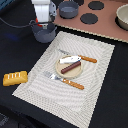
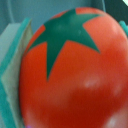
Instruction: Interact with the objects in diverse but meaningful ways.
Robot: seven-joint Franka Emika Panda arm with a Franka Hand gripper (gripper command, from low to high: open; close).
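A red tomato [image 2: 75, 75] with a green star top fills the wrist view, and a teal-edged finger pad [image 2: 12, 75] lies against its side. In the exterior view my gripper [image 1: 44, 21] hangs just above a small grey pot [image 1: 44, 33] at the back, on the exterior view's left, and appears shut on the tomato, which hardly shows there. A brown sausage [image 1: 71, 66] and a pale silvery flat piece [image 1: 69, 59] lie on a tan plate [image 1: 76, 73]. A yellow scored bread loaf [image 1: 15, 78] lies at the left edge.
A striped placemat [image 1: 95, 90] holds the plate, an orange-handled knife [image 1: 85, 59] and an orange-handled fork [image 1: 66, 81]. A second grey pot [image 1: 68, 8] and a toy stove [image 1: 107, 27] with black burners stand at the back. A bowl [image 1: 122, 17] sits far right.
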